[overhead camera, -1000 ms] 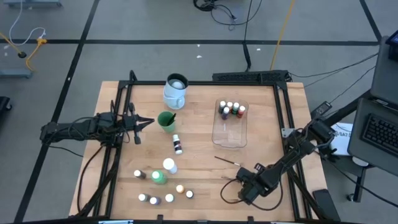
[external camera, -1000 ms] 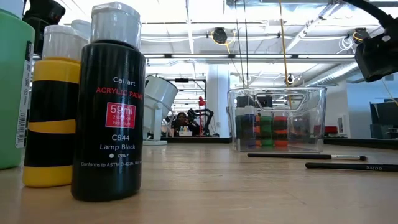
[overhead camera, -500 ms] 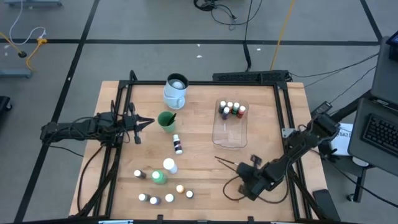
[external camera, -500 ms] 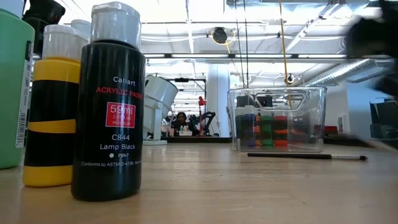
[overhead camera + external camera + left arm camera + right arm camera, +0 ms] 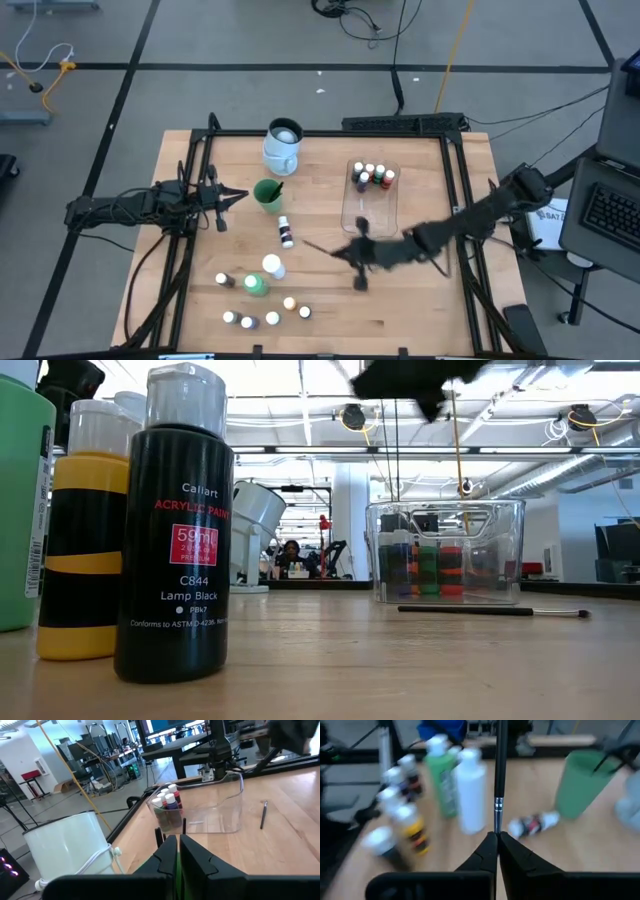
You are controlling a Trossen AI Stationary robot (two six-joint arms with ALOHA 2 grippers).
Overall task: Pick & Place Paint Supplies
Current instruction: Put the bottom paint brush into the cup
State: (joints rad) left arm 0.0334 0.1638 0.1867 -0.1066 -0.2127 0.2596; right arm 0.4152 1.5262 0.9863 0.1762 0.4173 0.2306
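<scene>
My right gripper (image 5: 352, 253) hangs above the middle of the table, shut on a thin dark brush (image 5: 499, 765) that sticks out toward the table's left (image 5: 322, 247). In the low view it is a dark blur high above the table (image 5: 425, 380). A second brush (image 5: 490, 610) lies flat on the wood in front of the clear tub (image 5: 371, 205). White-capped bottles (image 5: 256, 285) stand at the near left, and one (image 5: 286, 232) lies on its side. My left gripper (image 5: 238, 196) waits at the left edge, level and shut (image 5: 175, 847) on nothing. My right gripper pinches the brush between its two fingertips at the short end (image 5: 496, 826) just behind the silver ferrule (image 5: 497, 805). The fingers come from the table's right, slanting slightly down. The brush runs straight on ahead of them, clear of the table.
A white-and-blue mug (image 5: 283, 146) stands at the far edge, with a green cup (image 5: 267, 194) holding a brush in front of it. The tub holds several small bottles (image 5: 370, 176). Black frame rails (image 5: 455, 180) run along the table's sides. Black (image 5: 175, 530) and yellow (image 5: 85, 530) bottles stand close to the low camera.
My right gripper has risen from the table's near right corner and swung toward the middle, tipping from pointing down to almost level. The nearer of the two brushes has left the table with it and now hangs clear. The other brush has stayed put.
</scene>
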